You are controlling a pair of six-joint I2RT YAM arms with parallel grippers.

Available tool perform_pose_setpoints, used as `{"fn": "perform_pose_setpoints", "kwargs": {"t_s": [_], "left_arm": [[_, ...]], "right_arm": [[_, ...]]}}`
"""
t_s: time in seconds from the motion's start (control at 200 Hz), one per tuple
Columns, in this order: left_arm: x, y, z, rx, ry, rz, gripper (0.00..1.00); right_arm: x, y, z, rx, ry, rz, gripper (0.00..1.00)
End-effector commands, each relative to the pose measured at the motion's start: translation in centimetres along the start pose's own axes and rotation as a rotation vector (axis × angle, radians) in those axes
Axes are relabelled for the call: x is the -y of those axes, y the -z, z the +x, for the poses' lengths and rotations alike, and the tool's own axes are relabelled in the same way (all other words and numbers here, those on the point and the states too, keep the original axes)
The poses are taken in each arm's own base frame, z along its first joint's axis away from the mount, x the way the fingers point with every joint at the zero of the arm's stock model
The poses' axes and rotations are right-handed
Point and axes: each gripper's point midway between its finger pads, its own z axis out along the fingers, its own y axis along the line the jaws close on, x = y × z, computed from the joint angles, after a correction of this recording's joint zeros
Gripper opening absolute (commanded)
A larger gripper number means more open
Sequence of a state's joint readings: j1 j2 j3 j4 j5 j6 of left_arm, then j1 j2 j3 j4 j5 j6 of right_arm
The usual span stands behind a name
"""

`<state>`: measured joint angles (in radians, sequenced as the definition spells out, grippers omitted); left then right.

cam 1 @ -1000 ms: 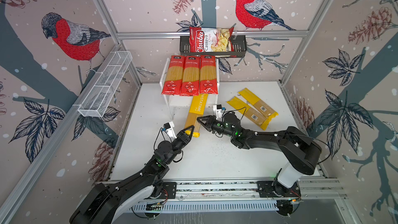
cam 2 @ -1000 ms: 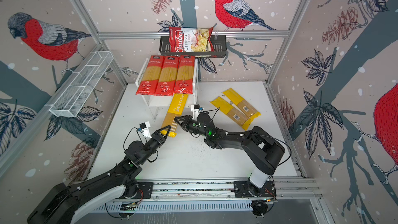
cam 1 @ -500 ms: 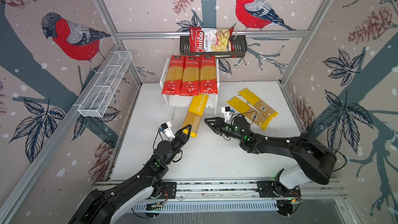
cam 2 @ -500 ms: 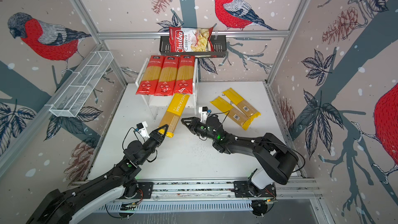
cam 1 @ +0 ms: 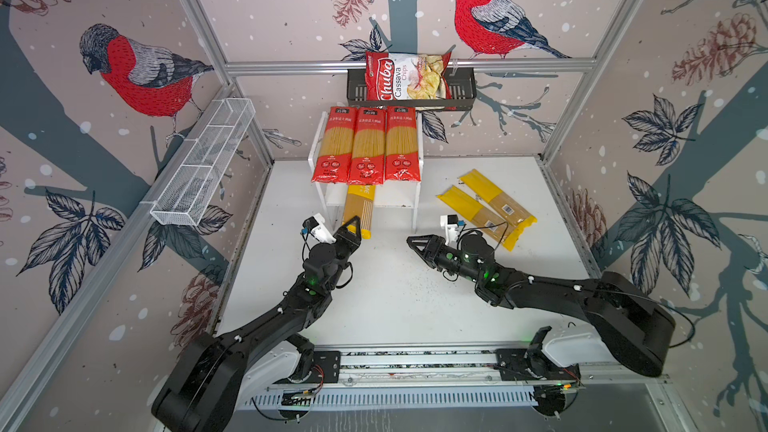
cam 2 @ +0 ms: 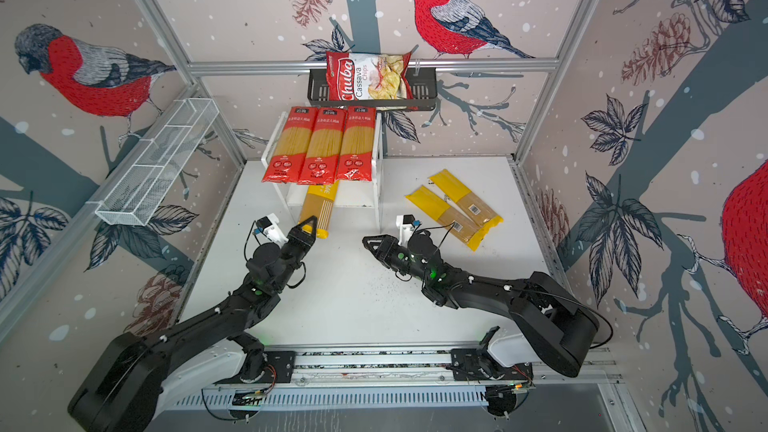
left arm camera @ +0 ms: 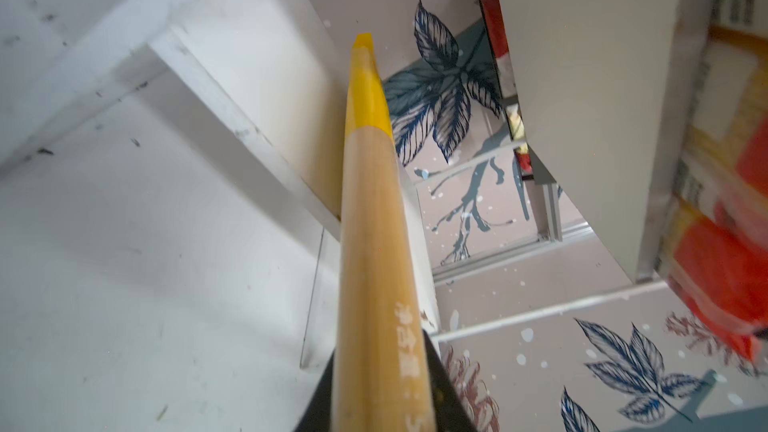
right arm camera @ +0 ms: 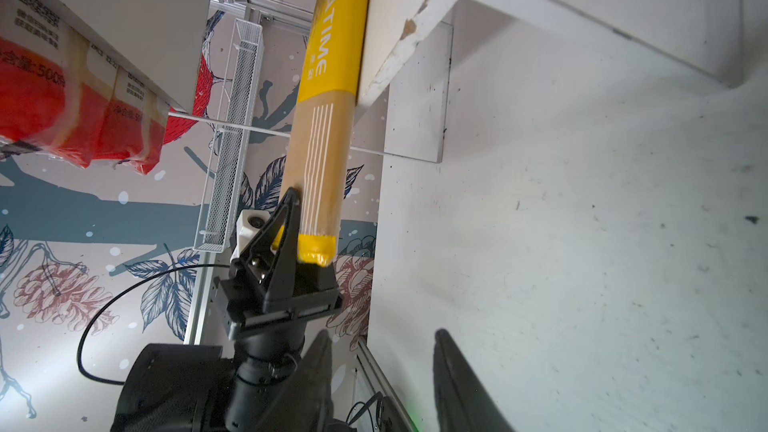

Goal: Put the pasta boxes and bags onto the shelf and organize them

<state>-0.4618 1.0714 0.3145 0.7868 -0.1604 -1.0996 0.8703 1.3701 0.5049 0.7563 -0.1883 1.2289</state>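
1. Right wrist view: the left gripper is clenched on the near yellow end of one yellow packet. The packet's far end already reaches under the top board of the shelf, over the lower tier.
2. Gripping the very tail probably keeps the jaws outside the shelf legs while the packet goes in lengthwise. The left wrist view shows it running straight out from between the jaws into that gap.
3. In both top views the right gripper hovers empty, jaws apart, over the bare table. It sits between the shelf and two loose packets, which lie side by side and touching. That seems a handy spot for fetching one of them next.
4. Three red packets lie side by side across the top board, near ends overhanging. That level looks full, so the yellow ones likely belong below.
5. The held packet sits toward the left of the lower tier, which would leave room beside it for the other two.
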Motion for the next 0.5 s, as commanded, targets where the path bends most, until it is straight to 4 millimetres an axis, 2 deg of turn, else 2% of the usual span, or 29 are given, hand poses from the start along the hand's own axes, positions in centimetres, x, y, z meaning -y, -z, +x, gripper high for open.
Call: {"fn": "perform_pose_setpoints", "kwargs": {"t_s": [0.0,0.165,0.305,0.425,0.495], "left_arm": [[5.4,-0.7,-4.0,0.119,0.003,0.212,0.17],[4.4,-2.3,-5.9,0.155,0.010,0.195,0.17],[4.0,-3.6,-5.8,0.108,0.029,0.212,0.22],[3.1,-3.7,-5.7,0.095,0.055,0.216,0.31],[2.5,-3.4,-5.6,0.093,0.059,0.202,0.40]], "right_arm": [[-0.2,0.2,-0.4,0.022,0.036,0.009,0.41],[0.3,0.3,-0.2,0.021,0.051,0.029,0.41],[0.4,0.4,-0.2,0.019,0.056,0.034,0.41],[0.4,0.4,-0.2,0.020,0.064,0.037,0.42],[0.4,0.5,-0.2,0.021,0.069,0.038,0.42]]}}
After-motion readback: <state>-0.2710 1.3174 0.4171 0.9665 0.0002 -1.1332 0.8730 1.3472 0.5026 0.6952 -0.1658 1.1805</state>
